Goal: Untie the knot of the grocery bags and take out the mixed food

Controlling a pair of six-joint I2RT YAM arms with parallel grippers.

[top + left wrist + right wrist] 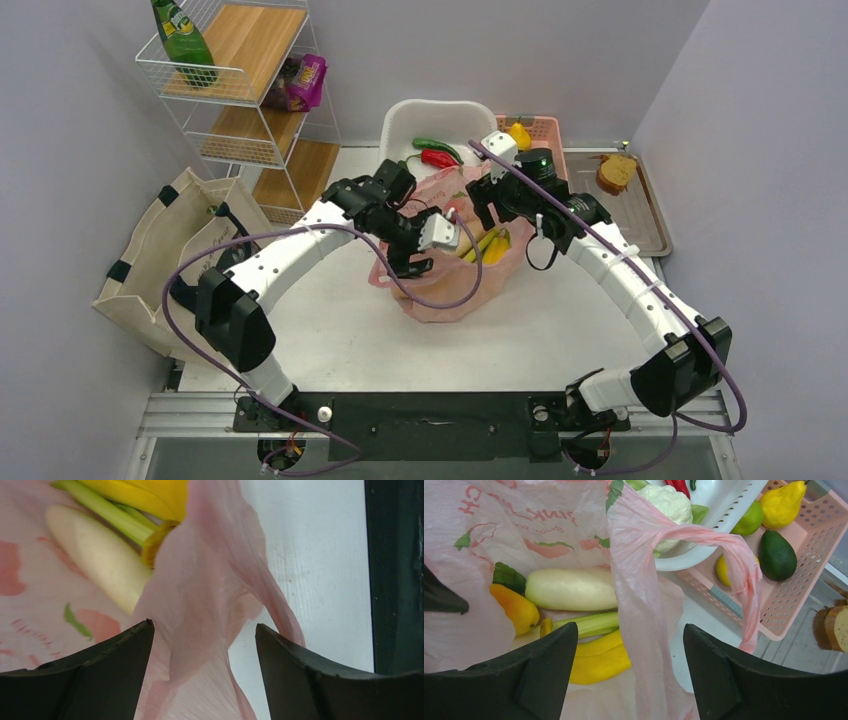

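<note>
The left gripper (204, 626) and right gripper (630, 626) hang at the mouth of the pink bag (440, 292). Each is spread wide astride a loose fold of film, pinching nothing. Inside the bag the white radish (571, 589) lies crosswise just ahead of the right gripper, the farther arm I judge, with the bananas (599, 659) alongside.

Pink bag (644, 580): thin, crinkled, translucent plastic — tote (150, 260): matt beige cloth — shelf (245, 45): white wire with smooth wooden boards.
</note>
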